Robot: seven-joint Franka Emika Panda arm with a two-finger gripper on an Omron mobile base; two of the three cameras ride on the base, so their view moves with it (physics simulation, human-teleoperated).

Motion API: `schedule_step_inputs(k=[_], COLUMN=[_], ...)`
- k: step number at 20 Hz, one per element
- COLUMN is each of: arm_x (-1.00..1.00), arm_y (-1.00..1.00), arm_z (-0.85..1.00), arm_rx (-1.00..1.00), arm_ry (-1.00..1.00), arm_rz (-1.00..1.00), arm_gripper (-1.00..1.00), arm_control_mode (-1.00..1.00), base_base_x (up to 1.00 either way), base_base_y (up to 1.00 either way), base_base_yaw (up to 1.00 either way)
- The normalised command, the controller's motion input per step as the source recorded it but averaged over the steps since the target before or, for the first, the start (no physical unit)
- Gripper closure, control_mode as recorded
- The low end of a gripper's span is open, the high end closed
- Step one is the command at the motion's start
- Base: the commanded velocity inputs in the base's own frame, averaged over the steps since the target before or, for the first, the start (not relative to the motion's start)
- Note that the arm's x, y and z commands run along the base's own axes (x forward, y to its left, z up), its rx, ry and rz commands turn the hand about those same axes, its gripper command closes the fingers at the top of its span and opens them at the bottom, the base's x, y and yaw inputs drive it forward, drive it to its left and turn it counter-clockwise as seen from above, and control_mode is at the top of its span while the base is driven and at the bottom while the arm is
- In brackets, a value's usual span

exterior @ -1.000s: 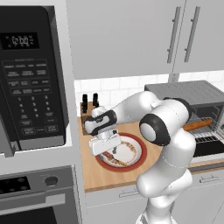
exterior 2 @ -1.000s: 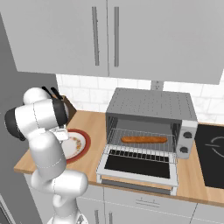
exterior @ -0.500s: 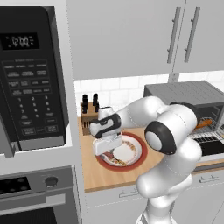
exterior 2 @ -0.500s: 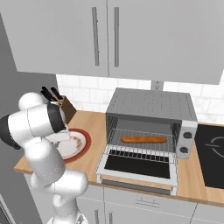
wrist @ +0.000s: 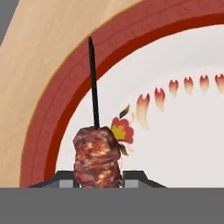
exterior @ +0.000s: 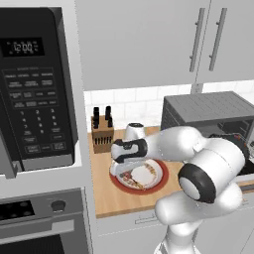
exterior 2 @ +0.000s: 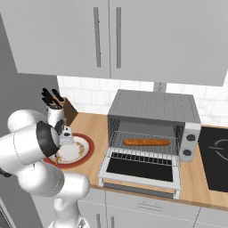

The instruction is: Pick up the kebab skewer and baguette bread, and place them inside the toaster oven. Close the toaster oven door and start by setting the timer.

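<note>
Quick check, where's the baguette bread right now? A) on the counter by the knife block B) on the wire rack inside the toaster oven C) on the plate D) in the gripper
B: the baguette bread lies on the wire rack inside the toaster oven, whose door hangs open; the gripper is shut on the kebab skewer over the plate instead.

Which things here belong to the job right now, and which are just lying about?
Job:
- kebab skewer, gripper shut on it over the plate
- baguette, already on the rack
- toaster oven, door open

Lying about:
- microwave
- knife block
- wall cabinets
</note>
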Motion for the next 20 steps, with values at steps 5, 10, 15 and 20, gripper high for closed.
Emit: schedule_step_inputs(k=[5,10,15,20], arm_x=[-0.19,-0.33,-0.35,-0.13], arm_y=[-0.5,-0.24,-0.04,-0.17], arm_z=[0.76,0.75,0.4,0.25], arm_rx=[0.06,0.03,0.0,0.01], arm_ry=[0.0,0.0,0.0,0.0], arm_rz=[-0.28,-0.39,-0.6,-0.79], arm_gripper=[1.0,1.0,1.0,1.0], arm_control_mode=[-1.0,-1.0,-1.0,-1.0], base_base_x=[0.0,0.0,0.0,0.0], base_base_y=[0.0,0.0,0.0,0.0], base_base_yaw=[0.0,0.0,0.0,0.0])
